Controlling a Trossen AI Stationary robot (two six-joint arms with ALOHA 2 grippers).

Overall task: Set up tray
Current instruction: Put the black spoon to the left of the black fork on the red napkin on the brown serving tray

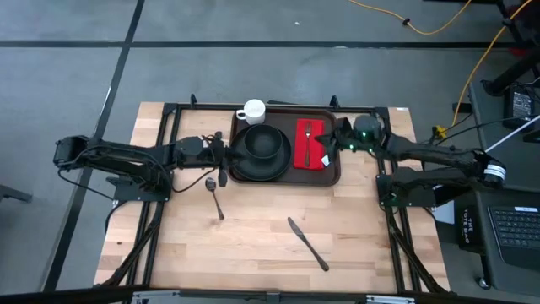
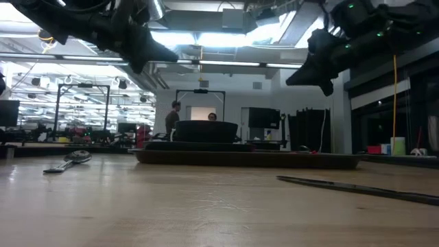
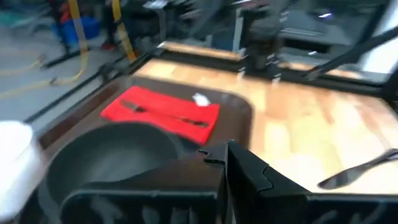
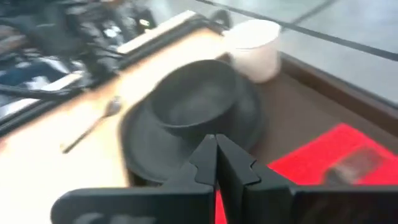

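Note:
The dark brown tray (image 1: 285, 118) lies at the table's far middle. On it a black bowl (image 1: 261, 143) sits on a round black plate (image 1: 250, 169), a white cup (image 1: 253, 111) stands at its far left corner, and a fork (image 1: 310, 139) lies on a red napkin (image 1: 312, 156). My left gripper (image 1: 226, 156) is shut and empty at the tray's left edge, raised above the table (image 2: 161, 51). My right gripper (image 1: 339, 139) is shut and empty at the tray's right edge, also raised (image 2: 309, 75). The wrist views show both pairs of fingers closed, the left (image 3: 227, 168) and the right (image 4: 216, 155).
A spoon (image 1: 214, 196) lies on the bare wood just near of the tray's left corner. A knife (image 1: 308, 243) lies slantwise toward the table's near edge. Black frame rails run along the table's left, right and far sides.

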